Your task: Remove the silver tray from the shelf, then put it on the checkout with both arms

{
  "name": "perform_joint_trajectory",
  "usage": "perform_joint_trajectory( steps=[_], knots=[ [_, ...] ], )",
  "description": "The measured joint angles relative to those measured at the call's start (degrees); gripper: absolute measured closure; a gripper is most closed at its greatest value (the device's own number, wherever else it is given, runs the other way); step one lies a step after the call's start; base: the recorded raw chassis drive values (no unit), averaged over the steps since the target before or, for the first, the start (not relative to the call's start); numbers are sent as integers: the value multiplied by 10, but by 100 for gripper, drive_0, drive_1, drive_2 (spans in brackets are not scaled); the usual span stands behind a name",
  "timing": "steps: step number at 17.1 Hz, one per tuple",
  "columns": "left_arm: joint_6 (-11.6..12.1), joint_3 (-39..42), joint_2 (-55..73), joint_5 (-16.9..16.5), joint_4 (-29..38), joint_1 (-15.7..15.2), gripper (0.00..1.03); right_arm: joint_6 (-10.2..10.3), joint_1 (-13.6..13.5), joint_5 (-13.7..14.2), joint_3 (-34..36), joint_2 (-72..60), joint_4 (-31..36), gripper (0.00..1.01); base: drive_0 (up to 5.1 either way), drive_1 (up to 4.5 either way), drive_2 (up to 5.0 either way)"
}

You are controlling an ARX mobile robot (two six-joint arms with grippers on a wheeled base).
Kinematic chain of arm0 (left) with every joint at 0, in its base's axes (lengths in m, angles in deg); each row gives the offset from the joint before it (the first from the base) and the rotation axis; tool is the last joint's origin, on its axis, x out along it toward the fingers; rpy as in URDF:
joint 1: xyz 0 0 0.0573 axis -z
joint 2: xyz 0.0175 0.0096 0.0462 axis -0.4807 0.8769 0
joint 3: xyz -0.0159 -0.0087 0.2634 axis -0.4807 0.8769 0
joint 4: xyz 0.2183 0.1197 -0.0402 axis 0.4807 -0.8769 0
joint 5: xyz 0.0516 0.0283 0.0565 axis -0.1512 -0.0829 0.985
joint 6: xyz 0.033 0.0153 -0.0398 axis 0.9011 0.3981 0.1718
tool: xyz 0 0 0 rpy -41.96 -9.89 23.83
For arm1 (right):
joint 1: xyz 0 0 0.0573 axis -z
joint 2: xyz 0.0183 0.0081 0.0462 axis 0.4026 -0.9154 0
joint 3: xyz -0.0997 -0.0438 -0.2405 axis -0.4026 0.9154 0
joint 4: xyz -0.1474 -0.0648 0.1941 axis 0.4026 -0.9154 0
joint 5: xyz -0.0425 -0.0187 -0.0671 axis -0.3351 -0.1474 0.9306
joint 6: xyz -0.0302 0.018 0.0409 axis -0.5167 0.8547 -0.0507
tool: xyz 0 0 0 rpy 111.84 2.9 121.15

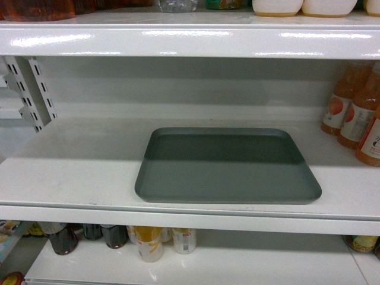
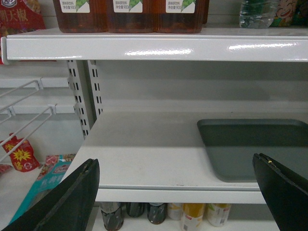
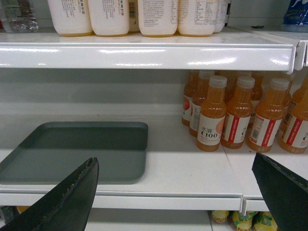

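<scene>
1. The grey-green tray (image 1: pixel 228 166) lies flat on the shelf (image 1: pixel 77 172), near its front edge, right of the middle.
2. Juice bottles (image 1: pixel 356 113) stand at the shelf's right end, behind and right of the tray.

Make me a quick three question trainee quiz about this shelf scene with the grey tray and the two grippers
1. True or false: the grey-green tray lies flat on the shelf.
2. What stands right of the tray? A) orange juice bottles B) a cash register
3. Fill in: both the left gripper and the right gripper are ____.

Key: 1 true; 2 A; 3 open, touching nothing.
</scene>
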Motion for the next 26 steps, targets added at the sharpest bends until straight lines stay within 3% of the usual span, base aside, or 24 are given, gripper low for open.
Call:
perform_joint_trajectory(
  steps=[26],
  knots=[
    [0,0,0,0,0,0,5,0,0,0,0,0,0,3,0,0,0]
  ],
)
